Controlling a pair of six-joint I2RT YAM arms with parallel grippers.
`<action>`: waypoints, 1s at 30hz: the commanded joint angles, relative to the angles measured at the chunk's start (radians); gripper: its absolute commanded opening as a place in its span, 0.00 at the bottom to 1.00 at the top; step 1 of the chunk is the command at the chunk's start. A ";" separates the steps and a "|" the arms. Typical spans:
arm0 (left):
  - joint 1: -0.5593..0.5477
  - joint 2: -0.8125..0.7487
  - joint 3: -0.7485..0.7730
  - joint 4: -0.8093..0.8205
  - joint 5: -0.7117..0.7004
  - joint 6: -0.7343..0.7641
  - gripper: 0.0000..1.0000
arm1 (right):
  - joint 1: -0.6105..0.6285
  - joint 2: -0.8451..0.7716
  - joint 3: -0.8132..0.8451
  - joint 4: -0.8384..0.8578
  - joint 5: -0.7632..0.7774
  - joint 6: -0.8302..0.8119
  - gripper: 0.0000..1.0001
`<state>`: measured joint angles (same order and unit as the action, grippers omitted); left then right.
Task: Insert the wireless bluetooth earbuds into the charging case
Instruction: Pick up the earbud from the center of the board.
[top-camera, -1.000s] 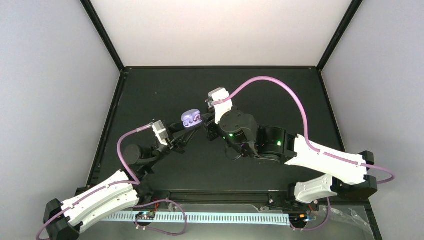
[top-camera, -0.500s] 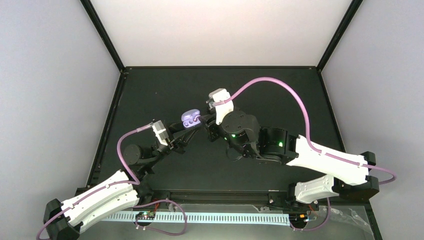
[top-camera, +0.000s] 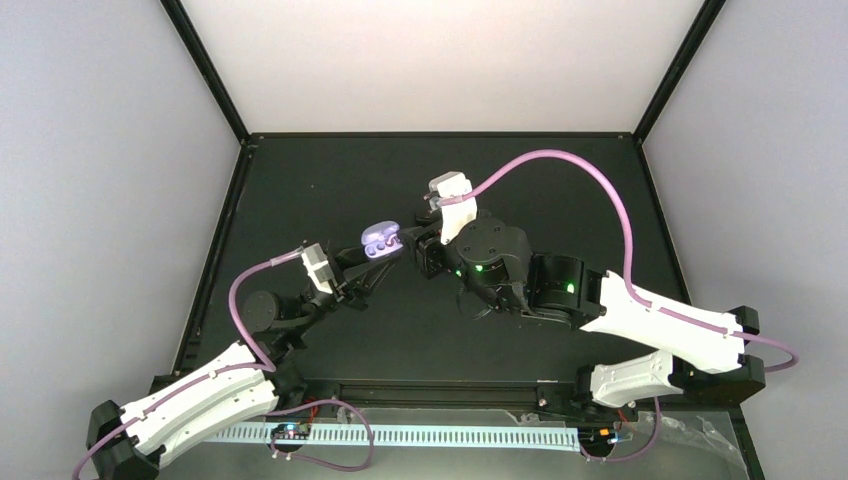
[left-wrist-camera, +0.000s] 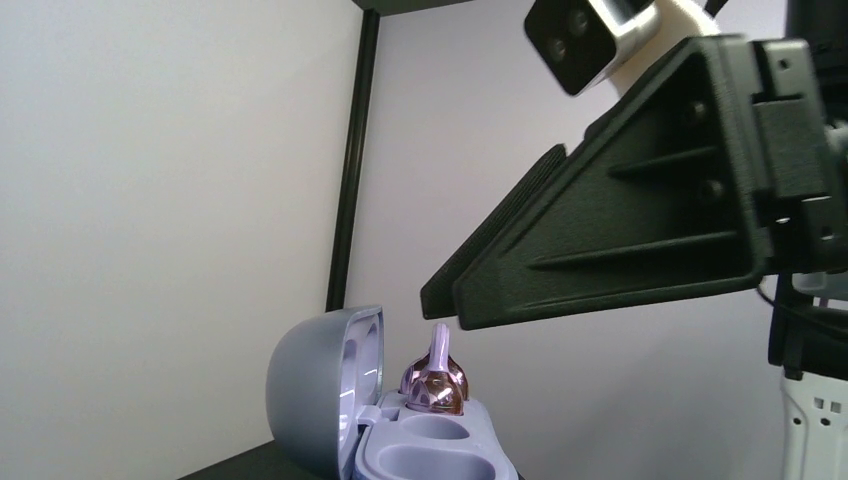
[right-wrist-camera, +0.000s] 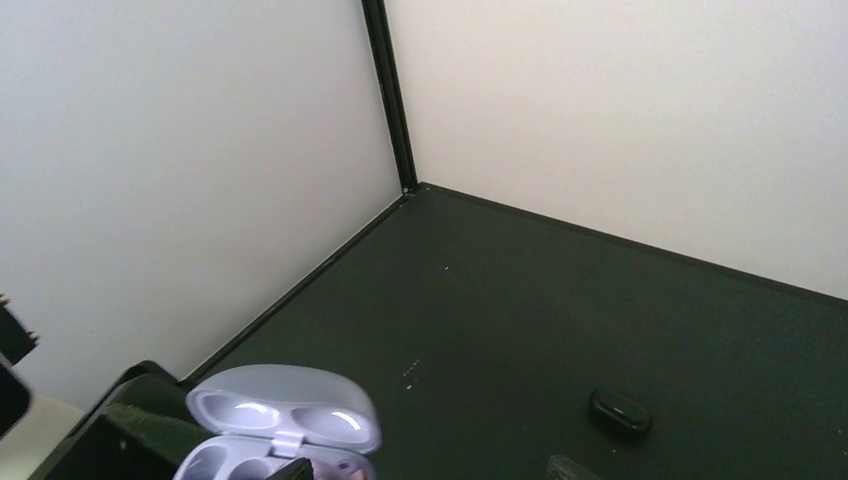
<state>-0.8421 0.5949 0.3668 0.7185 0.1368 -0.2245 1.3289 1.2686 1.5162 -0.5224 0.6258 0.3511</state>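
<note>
The charging case (top-camera: 380, 241) is a lavender clamshell, held open above the mat. My left gripper (top-camera: 371, 257) is shut on its base from below. In the left wrist view the lid (left-wrist-camera: 318, 395) stands up at the left, and one glossy mauve earbud (left-wrist-camera: 436, 386) sits in the far well; the near well (left-wrist-camera: 442, 466) is empty. My right gripper (top-camera: 416, 247) hovers just right of the case, open and empty, and its black fingers (left-wrist-camera: 620, 235) hang above the seated earbud. The case also shows in the right wrist view (right-wrist-camera: 285, 412). I see no second earbud for sure.
A small black oval piece (right-wrist-camera: 620, 410) lies on the dark mat beyond the case; I cannot tell what it is. The mat (top-camera: 560, 190) is bounded by a black frame and white walls close behind and to the left.
My right gripper has drawn back to the right, away from the case. The case and left gripper shifted slightly left.
</note>
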 joint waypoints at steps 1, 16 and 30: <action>-0.006 -0.020 0.020 0.022 0.030 -0.015 0.02 | -0.019 -0.003 0.005 0.010 0.015 0.034 0.60; -0.007 -0.022 0.023 0.020 0.042 -0.018 0.01 | -0.020 -0.009 -0.007 -0.003 -0.007 0.058 0.60; -0.008 -0.017 0.024 0.021 0.047 -0.022 0.02 | -0.020 0.006 0.002 -0.011 -0.033 0.041 0.61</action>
<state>-0.8421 0.5823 0.3668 0.7185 0.1654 -0.2394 1.3121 1.2625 1.5082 -0.5179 0.6121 0.3908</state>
